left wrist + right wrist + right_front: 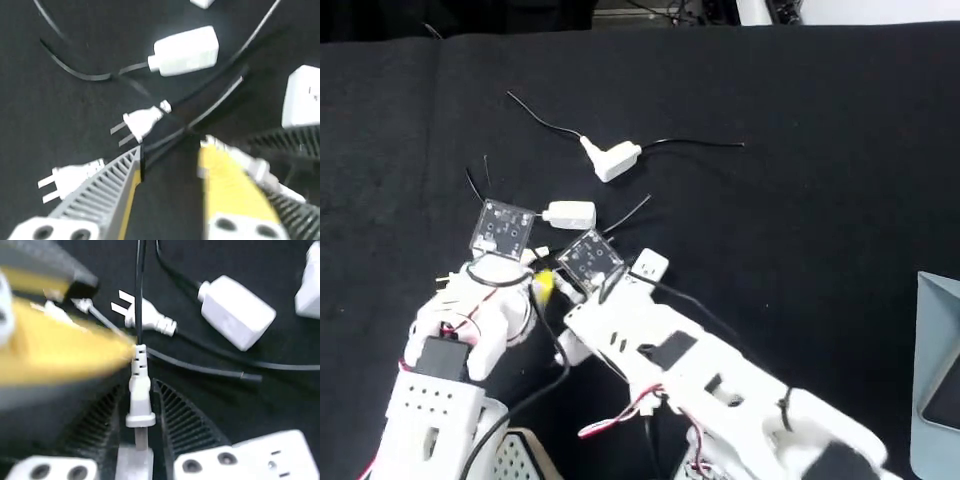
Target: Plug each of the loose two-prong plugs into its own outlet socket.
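My right gripper [139, 386] is shut on a white two-prong plug [140, 397], with the black cable running away from me and the prongs pointing back at the camera. A white outlet [265, 456] lies close beside it. My left gripper [172, 147] is open, one grey and one yellow finger [225, 185], with a black cable crossing between the tips. Two loose plugs [142, 122] [70, 177] lie just ahead of it. In the high view both grippers [540, 285] [578, 282] meet near the table's middle left, next to each other.
A white outlet block [570, 214] lies just beyond the grippers, another [615, 158] farther back with a thin black cable, a third [650, 265] by the right arm. A grey bin [940, 380] stands at the right edge. Black cloth covers the table.
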### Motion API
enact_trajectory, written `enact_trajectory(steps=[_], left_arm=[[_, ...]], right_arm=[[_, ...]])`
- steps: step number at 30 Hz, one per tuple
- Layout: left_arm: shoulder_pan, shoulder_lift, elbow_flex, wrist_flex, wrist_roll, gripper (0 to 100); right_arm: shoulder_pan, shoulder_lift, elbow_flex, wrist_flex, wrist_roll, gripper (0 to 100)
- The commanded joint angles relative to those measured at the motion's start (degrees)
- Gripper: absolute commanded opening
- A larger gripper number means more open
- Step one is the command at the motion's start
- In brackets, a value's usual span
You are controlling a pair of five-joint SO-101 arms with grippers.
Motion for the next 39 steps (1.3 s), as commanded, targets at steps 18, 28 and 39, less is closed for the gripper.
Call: enact_trajectory(steps=[18, 28, 39], left_arm=[[-1.45, -0.44, -9.01, 15.38, -15.03, 32], [17.80, -0.09, -10.24, 22.15, -16.18, 32], [21.58, 14.15, -5.67, 8.35, -13.10, 31]], right_arm=[[23.03, -22.55, 0.31, -0.88, -12.04, 1.3], [28.13, -23.69, -0.13, -0.97, -16.26, 1.3], [28.04, -23.69, -0.04, -1.05, -16.26, 1.3]])
